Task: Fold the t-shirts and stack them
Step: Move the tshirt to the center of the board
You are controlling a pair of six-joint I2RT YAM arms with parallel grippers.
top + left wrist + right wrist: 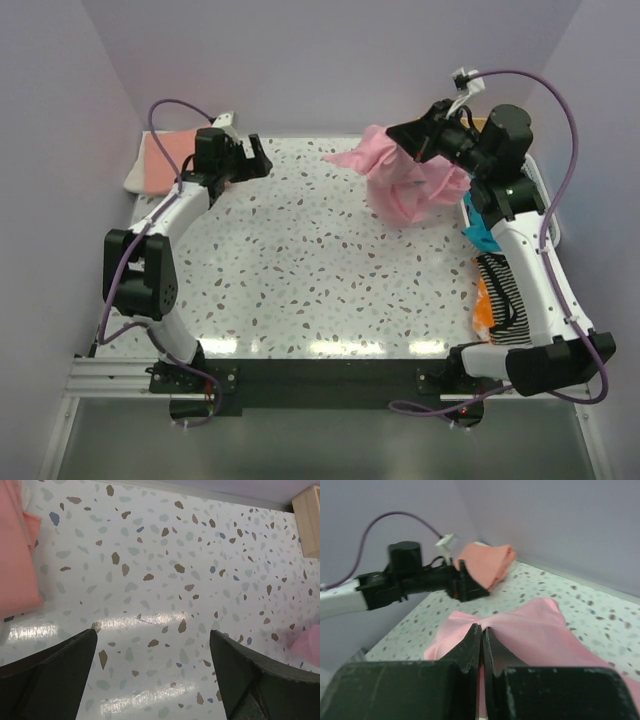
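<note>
Inspection from the remote station, largest item first.

The speckled terrazzo table shows bare surface across its middle.

The light pink cotton t-shirt is at the far right of the table. It is lifted and bunched, with one flap trailing left along the far edge. Its lower folds look to reach the surface, though I cannot confirm contact. It is not yet spread flat, so I judge folding of this piece has not begun.

A heap of unfolded garments, teal, black-and-white striped and orange, lies along the right edge under the right arm.

The folded salmon-orange tee sits in the far left corner, just beside the left arm's wrist.

The right gripper is clamped tight on a pinch of the pink fabric, its jaws pressed together with cloth between them.

The left gripper stands wide and holds nothing, over bare table.

Governing relation: the pink shirt lies to the right of the left gripper and well apart from it. The trailing flap is its nearest part. The right arm already holds the shirt. A second grasp would require the left arm to cross rightward along the far edge.
</note>
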